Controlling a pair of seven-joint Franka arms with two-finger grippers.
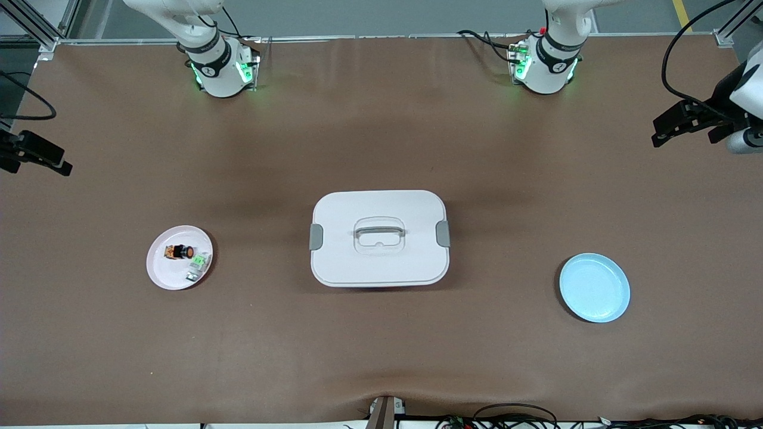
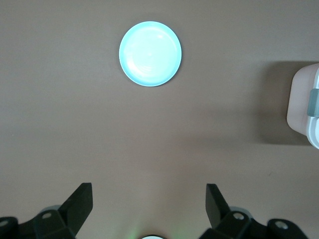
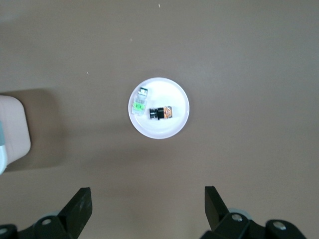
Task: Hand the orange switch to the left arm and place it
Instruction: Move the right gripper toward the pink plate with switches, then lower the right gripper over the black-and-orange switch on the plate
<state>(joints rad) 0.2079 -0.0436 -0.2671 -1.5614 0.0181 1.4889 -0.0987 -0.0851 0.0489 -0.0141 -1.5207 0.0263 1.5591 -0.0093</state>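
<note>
Brown matting covers the whole table (image 1: 381, 345), and the white box (image 1: 380, 238) sits at its middle with the lid on, grey handle up and a grey latch at each end. Toward the right arm's end of the table lies a pale pink plate (image 1: 161, 271), and the orange switch (image 1: 180, 252) rests on it on its side, black body with the orange cap showing. Just beside the switch on the same plate lies a small green-and-clear component (image 1: 197, 266), nearer to the front camera than the switch; whether the two actually touch is hard to say from here. Toward the left arm's end lies a light blue plate (image 1: 595, 288) with nothing on it, a little nearer to the front camera than the box.

The left arm waits and the right arm is moving, both drawn up high at the table's ends. The right gripper (image 3: 148, 209) hangs over bare matting with the pink plate in its wrist view, its two black fingers (image 3: 79, 206) spread wide and holding nothing. The left gripper (image 2: 149, 206) hangs over bare matting at its own end, with the blue plate in its wrist view and a corner of the box at the edge; its fingers (image 2: 79, 204) also stand wide apart and empty. Each gripper is well apart from the box and from both plates.
</note>
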